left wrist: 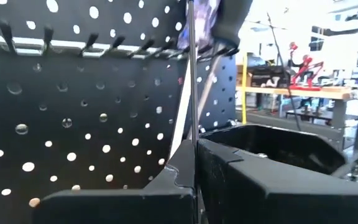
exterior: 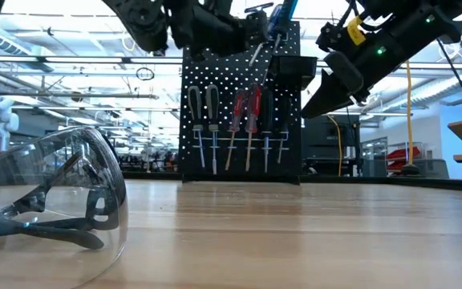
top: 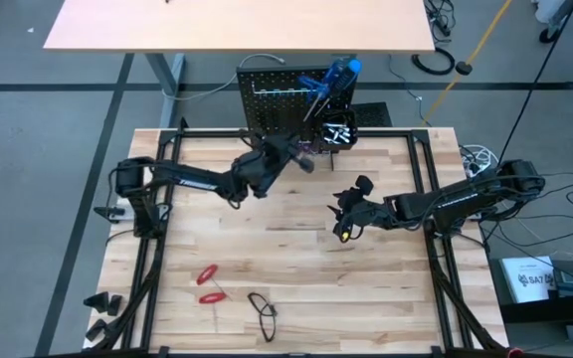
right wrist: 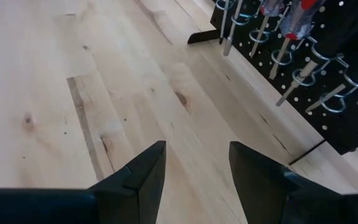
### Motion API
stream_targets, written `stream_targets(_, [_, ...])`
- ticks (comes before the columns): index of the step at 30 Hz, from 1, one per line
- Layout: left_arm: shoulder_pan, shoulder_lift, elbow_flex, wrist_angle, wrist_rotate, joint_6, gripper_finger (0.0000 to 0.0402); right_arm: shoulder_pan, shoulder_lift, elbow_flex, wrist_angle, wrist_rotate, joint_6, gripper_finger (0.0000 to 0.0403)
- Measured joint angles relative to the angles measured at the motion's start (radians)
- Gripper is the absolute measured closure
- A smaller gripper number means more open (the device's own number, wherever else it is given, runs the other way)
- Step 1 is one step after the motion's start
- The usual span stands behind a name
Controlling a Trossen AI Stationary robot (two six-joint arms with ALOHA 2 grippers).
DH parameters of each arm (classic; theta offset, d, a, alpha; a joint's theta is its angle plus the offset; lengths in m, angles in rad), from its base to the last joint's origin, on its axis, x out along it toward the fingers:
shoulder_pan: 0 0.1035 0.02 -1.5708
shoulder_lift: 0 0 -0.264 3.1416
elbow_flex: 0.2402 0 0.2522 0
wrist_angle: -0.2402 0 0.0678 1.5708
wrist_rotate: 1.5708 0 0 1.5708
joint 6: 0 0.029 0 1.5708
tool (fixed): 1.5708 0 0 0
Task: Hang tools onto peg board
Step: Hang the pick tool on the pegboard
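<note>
Overhead first: my left claw sits pinched on a thin metal rod whose long axis climbs away from me to a blue handle above the peg board. My right claw hovers over the counter, well apart from the board, its jaws apart and empty. Two red-handled hex keys and safety glasses lie far behind both claws.

Level view: the board stands upright beyond my claws, carrying a row of screwdrivers hung tips down. My left claw is up at its top edge; the rod slants from there, handle high.

Left wrist: the rod runs nearly straight out between my closed fingers, just beside the perforated panel and the small black bin.

Right wrist: my fingers stand parted over bare wood, the hung shafts ahead pointing down toward the counter.
</note>
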Motion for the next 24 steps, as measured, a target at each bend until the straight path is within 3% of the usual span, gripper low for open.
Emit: stream_targets(24, [0.014, 0.041, 0.017, 0.047, -0.057, 0.051, 0.0399, -0.013, 0.001, -0.063, 0.005, -0.004, 0.016, 0.0232])
